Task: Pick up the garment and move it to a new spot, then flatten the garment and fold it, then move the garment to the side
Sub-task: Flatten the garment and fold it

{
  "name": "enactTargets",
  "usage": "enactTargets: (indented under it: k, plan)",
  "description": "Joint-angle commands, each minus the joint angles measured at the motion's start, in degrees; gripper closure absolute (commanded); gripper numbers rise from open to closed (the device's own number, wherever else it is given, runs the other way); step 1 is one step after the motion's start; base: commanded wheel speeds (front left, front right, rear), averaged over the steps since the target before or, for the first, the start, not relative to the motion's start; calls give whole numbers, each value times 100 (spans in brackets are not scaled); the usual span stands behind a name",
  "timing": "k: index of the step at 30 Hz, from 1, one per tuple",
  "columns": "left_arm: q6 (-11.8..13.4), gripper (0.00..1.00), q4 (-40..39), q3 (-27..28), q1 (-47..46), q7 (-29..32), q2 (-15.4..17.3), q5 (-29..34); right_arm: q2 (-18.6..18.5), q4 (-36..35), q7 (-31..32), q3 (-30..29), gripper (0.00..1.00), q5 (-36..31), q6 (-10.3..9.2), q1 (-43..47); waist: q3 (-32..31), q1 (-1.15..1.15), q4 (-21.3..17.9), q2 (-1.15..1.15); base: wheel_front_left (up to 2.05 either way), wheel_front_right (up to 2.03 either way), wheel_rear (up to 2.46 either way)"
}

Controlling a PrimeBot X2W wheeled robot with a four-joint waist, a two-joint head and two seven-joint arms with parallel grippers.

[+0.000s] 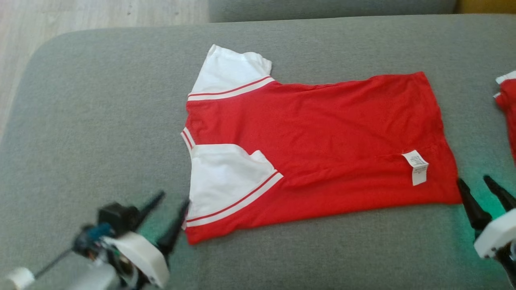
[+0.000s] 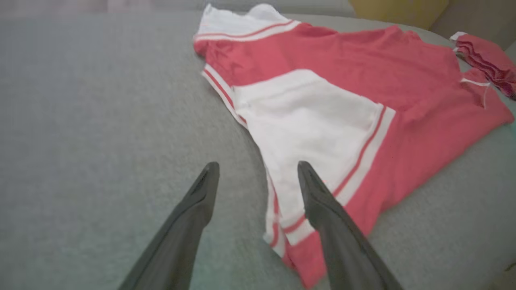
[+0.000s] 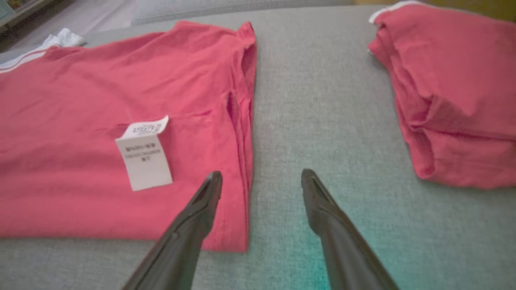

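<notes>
Garment (image 1: 322, 141), red tee w/ white sleeves, lies flat mid grey cushion (image 1: 100, 121). Near sleeve is turned in over the body, care label (image 1: 415, 166) showing, so 1st fold looks done; more folds + the move aside prob. remain. Left gripper (image 1: 174, 199) at sleeve corner & right gripper (image 1: 472, 180) at hem corner are both spread, pinching nothing; 2nd red garment (image 1: 508, 108) lies apart to the right.

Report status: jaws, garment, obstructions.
Left jaws open, empty, by the sleeve end; right jaws open, empty, by the hem corner. Garment spread flat on cushion. Second red garment lies apart, to the right.
</notes>
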Motion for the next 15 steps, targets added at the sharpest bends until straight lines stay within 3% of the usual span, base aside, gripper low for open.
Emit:
enactTargets:
  k: [1,6,15]
  plan:
    - [64,0,-206,344,-430,-92,286,98,-152,-127,-116,-77,0,-137,39,-89,0,0,-83,0,0,0,0]
    - [71,0,-392,574,-1402,139,534,351,-98,-480,-240,-475,0,-522,39,-185,184,0,-341,0,0,0,0]
    - [-573,0,519,533,-3822,1491,323,252,201,-1195,-206,-1035,0,-1153,39,-471,912,0,-1079,0,0,0,0]
